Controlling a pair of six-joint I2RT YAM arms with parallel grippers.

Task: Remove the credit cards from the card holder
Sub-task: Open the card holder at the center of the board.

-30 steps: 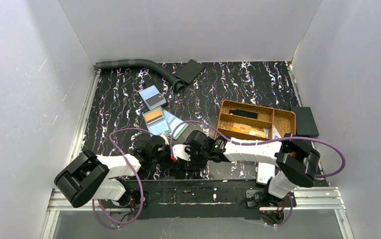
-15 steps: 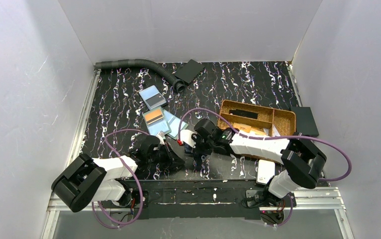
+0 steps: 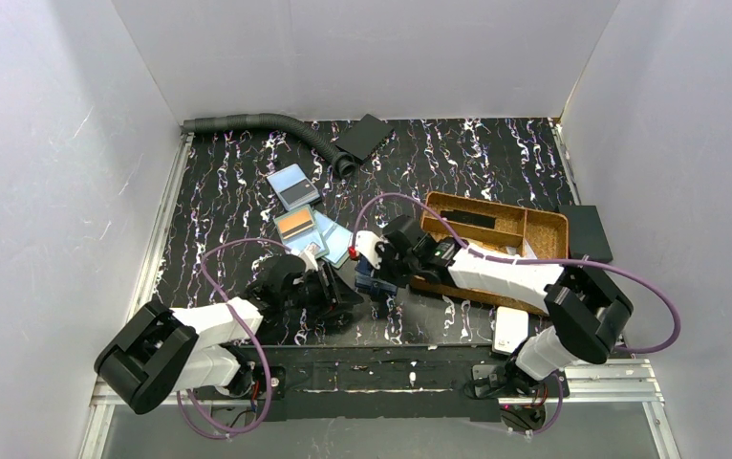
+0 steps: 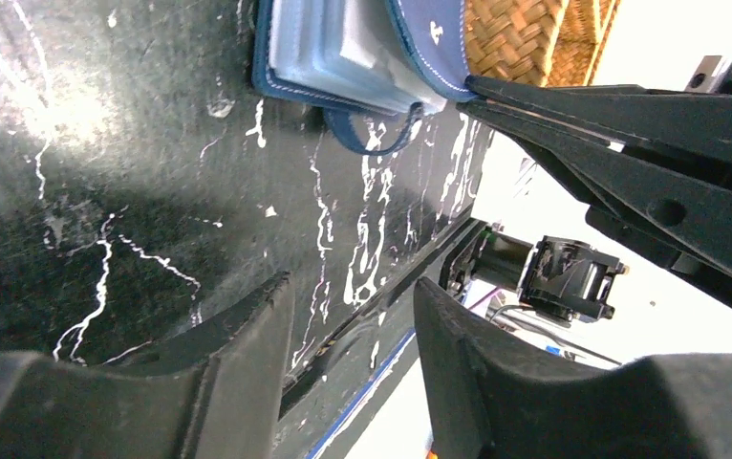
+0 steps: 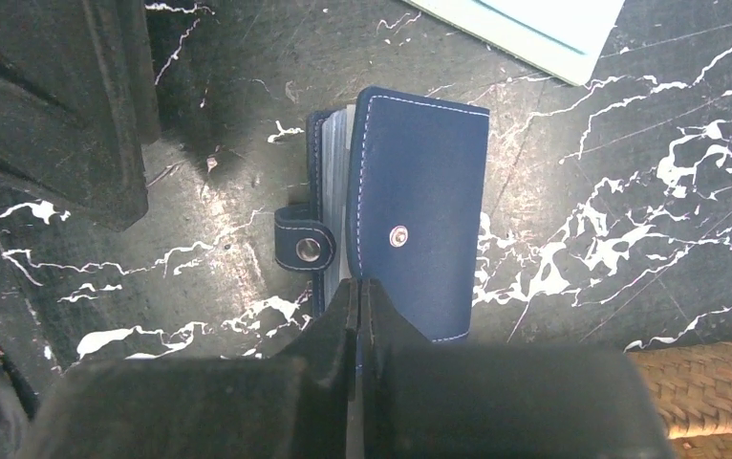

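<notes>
The right jaws are pinching the cover of the holder (image 5: 419,191), lying near the middle of the bench's (image 3: 496,163) near edge; the left jaws are hanging open beside it.

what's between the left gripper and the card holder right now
Only bare marbled tabletop, shown in the left wrist view: the open left gripper faces the card holder across it. The right gripper pinches the holder's cover.

Card holder (image 3: 366,279) sits mid-table by the near edge, cards (image 3: 295,226) just behind it, tray (image 3: 546,232) to its right.
</notes>
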